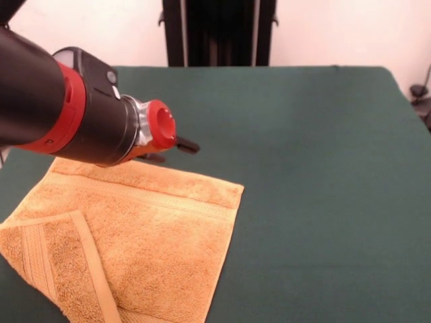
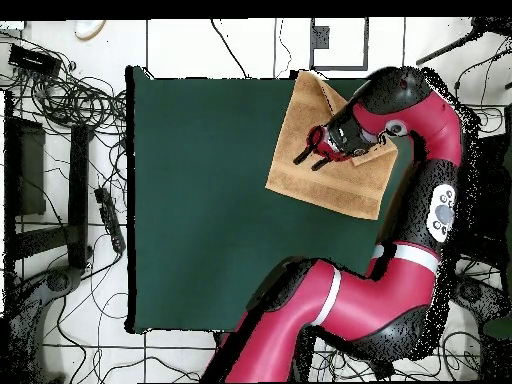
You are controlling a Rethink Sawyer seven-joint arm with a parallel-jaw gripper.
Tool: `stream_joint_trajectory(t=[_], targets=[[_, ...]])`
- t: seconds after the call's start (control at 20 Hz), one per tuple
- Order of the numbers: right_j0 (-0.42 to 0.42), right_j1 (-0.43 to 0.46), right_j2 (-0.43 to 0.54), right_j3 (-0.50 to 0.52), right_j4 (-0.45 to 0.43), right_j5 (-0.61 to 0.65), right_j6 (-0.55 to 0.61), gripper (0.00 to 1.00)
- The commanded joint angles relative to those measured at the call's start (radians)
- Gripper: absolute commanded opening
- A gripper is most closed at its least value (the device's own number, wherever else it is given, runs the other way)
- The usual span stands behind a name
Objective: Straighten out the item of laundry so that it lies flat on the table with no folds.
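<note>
The golden-orange towel lies on the dark green table at the near left of the front view. Its near left corner is folded over onto the towel, showing a woven band. The rest lies flat. My gripper hovers well above the towel, open and empty, its two black fingers apart. In the overhead view the towel lies at the table's upper right, partly hidden by my arm. There the gripper is over the towel's left part.
The black pedestal stands behind the table's far edge. The towel lies close to the table's edges at that corner. Cables and gear lie on the floor beside the table. Bare felt spreads to the right in the front view.
</note>
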Motion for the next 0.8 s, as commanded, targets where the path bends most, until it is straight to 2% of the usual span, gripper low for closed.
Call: stream_joint_trajectory(t=[0.05, 0.25, 0.55, 0.8], targets=[[0.067, -0.001, 0.091, 0.067, 0.068, -0.201, 0.293, 1.0], [0.075, 0.007, 0.098, 0.07, 0.083, -0.257, 0.237, 1.0], [0.084, 0.033, 0.073, 0.068, 0.092, -0.31, 0.259, 1.0], [0.093, 0.04, 0.054, 0.074, 0.096, -0.273, 0.271, 1.0]])
